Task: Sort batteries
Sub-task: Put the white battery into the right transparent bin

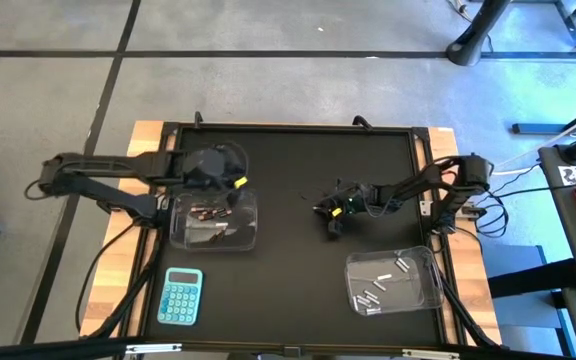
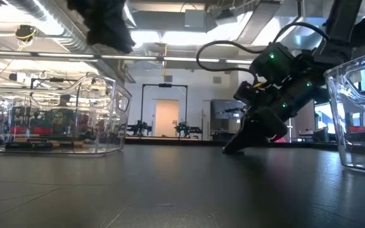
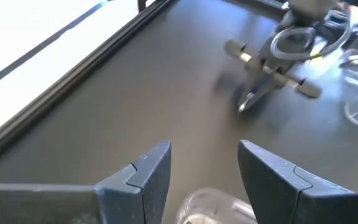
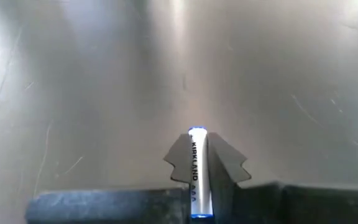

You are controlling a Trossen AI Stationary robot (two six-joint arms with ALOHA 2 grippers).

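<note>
We find the right gripper (image 1: 333,218) tipped down to the dark counter (image 1: 298,160) near its middle, its two fingers clamped on a silvery-white battery (image 4: 197,174). In the right wrist view the battery sits pinched between the notched pads, its long axis running straight out along the fingers, one end poking just past the tips toward the counter, the other end back toward the wrist. The lettering on it runs lengthwise too. We judge the pinch is across the width so the cylinder cannot roll and can be let fall end-first.

Close by this gripper, toward the counter's near edge on the right arm's side, a clear tub (image 1: 393,280) holds several more silvery-white batteries (image 1: 373,297), lying flat at mixed angles. That tub reads as the likely destination for the held one.

The left gripper (image 1: 230,193) hangs just above the rim of the other tub (image 1: 213,222); the left wrist view shows its fingers (image 3: 148,177) parted with nothing between them. Below it, dark batteries (image 1: 206,212) with reddish ends lie on the tub floor. We take it that the arm waits there. A blue calculator (image 1: 180,297) lies on the near side of that tub, well apart from both grippers.
</note>
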